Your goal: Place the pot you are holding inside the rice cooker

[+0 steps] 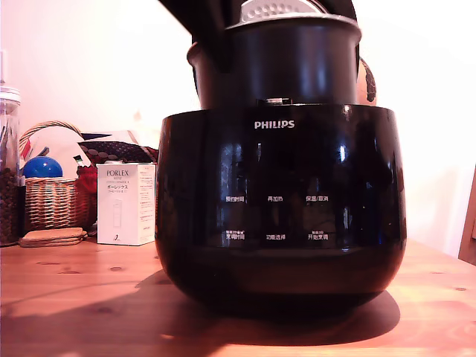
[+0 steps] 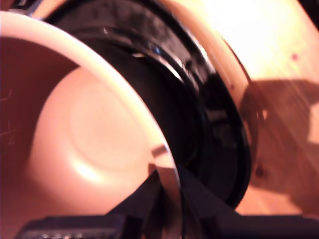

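Metal and rigid, the pot (image 1: 282, 63) hangs half-sunk in the rice cooker (image 1: 281, 201); we judge our claw (image 2: 167, 186), pinching its thin rim, slip-prone.

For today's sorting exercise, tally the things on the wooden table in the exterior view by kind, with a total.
Glossy black bowl-shaped PHILIPS rice cooker: 1
Dark grey metal pot, part-way into the cooker: 1
White PORLEX cardboard box: 1
Woven wicker basket: 1
Clear glass jar of dark contents: 1
Flat brown coasters, stacked, number unclear: 1 stack
Total: 6
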You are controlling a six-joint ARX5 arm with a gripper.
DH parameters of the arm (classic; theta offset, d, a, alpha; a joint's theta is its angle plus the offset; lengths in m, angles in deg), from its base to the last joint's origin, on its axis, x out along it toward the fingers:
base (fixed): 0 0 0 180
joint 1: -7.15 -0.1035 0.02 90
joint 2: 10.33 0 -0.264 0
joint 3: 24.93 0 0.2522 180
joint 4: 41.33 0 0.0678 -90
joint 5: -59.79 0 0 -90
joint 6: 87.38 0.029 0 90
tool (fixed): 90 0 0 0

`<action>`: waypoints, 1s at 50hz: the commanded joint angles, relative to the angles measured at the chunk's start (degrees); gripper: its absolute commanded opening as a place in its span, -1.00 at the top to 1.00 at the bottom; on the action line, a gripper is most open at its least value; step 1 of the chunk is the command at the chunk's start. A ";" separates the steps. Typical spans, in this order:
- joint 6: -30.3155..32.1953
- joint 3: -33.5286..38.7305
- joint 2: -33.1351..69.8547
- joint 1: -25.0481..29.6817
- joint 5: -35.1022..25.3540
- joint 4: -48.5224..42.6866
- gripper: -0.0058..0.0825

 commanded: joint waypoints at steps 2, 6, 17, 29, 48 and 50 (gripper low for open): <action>1.40 -2.01 0.63 -0.42 0.11 1.27 0.92; 2.56 -2.01 1.18 -0.42 0.55 0.85 0.92; 4.37 -2.01 2.73 -0.35 0.94 -0.52 0.92; 4.37 -2.01 2.97 -0.35 -0.55 -0.13 0.92; 4.33 -2.01 4.48 -0.35 -3.82 0.07 0.92; 4.33 -2.01 4.81 -0.35 -3.80 0.00 0.92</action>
